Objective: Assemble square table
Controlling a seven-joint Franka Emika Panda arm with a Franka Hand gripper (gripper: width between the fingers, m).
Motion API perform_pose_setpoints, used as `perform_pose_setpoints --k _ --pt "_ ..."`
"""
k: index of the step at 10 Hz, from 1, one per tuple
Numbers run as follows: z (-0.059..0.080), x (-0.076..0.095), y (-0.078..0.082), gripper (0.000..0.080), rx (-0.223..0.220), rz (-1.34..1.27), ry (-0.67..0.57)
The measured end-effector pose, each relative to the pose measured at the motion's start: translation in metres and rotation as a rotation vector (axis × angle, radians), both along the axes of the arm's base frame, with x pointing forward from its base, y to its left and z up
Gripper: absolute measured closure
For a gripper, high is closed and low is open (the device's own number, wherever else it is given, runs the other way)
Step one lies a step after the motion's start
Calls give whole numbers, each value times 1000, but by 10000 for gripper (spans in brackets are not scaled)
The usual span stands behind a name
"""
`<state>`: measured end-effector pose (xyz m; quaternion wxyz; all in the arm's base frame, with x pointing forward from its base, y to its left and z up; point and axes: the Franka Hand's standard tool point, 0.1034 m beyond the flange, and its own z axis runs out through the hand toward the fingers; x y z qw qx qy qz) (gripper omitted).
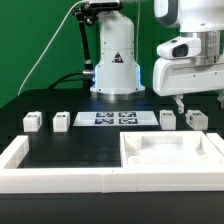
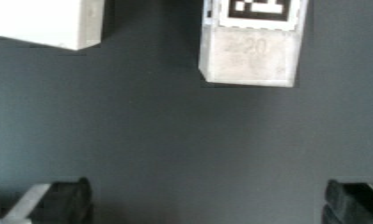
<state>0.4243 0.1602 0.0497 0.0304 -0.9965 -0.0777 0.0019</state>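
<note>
The square table's white slab [image 1: 170,152], with raised edges and corner sockets, lies at the front on the exterior view's right. Several small white legs stand in a row behind it: two on the left [image 1: 33,121] [image 1: 62,120] and two on the right [image 1: 167,119] [image 1: 196,119]. My gripper [image 1: 198,98] hangs open behind the rightmost leg, touching nothing. In the wrist view a tagged leg [image 2: 250,45] lies ahead of the gripper [image 2: 201,205], well clear of the dark fingertips [image 2: 50,205]. Bare dark table shows between them. Another white piece [image 2: 50,22] is cropped at the frame's corner.
The marker board [image 1: 115,118] lies flat between the two pairs of legs. A long low white border wall [image 1: 60,180] runs along the front and up the exterior view's left side. The robot's base [image 1: 115,70] stands at the back, with cables behind it.
</note>
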Motion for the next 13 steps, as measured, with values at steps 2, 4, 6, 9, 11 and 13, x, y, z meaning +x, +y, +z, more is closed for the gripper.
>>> perform_pose_setpoints --k 2,4,6,9,11,13 --pt "0 -7 -4 150 -41 13 150" --pt "0 -7 -1 150 -63 21 246" --pt "0 -17 2 150 -99 42 432" --pt "-3 -29 7 150 -140 42 610" --pt "-5 -34 9 150 -155 30 720" --pt "-6 -38 7 150 -183 40 868"
